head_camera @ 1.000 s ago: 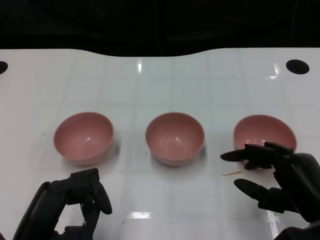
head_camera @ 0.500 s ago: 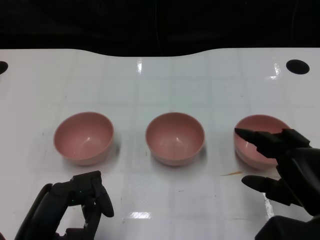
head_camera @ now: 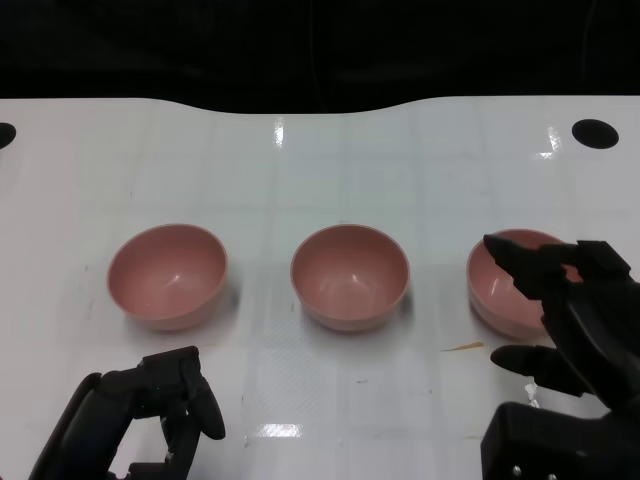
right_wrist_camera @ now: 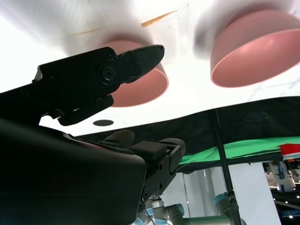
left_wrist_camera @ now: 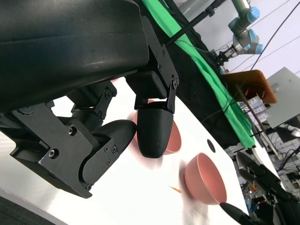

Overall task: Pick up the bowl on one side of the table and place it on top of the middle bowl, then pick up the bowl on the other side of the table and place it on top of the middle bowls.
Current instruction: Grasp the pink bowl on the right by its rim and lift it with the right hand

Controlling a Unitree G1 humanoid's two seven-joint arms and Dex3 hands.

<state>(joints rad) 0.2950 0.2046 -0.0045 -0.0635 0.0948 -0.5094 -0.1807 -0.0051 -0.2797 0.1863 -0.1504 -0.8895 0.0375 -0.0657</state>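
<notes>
My right hand (head_camera: 565,310) hovers spread and holding nothing, fingers over the right bowl (head_camera: 505,283); my left hand (head_camera: 150,405) rests curled, holding nothing. Three round pink bowls, mouths up, sit in a row: left bowl, middle bowl (head_camera: 350,276), right bowl. Glossy white table (head_camera: 320,160), dark beyond.

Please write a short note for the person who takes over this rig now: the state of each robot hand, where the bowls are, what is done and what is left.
Left robot hand: low at the near table edge, fingers curled in, holding nothing.
Right robot hand: open, fingers spread over the right bowl; no grip is visible.
Left bowl, middle bowl and right bowl stand apart in a row on the table, all upright.
Done: nothing stacked.
Left: grasp the right bowl, set it on the middle bowl, then add the left bowl on top.
</notes>
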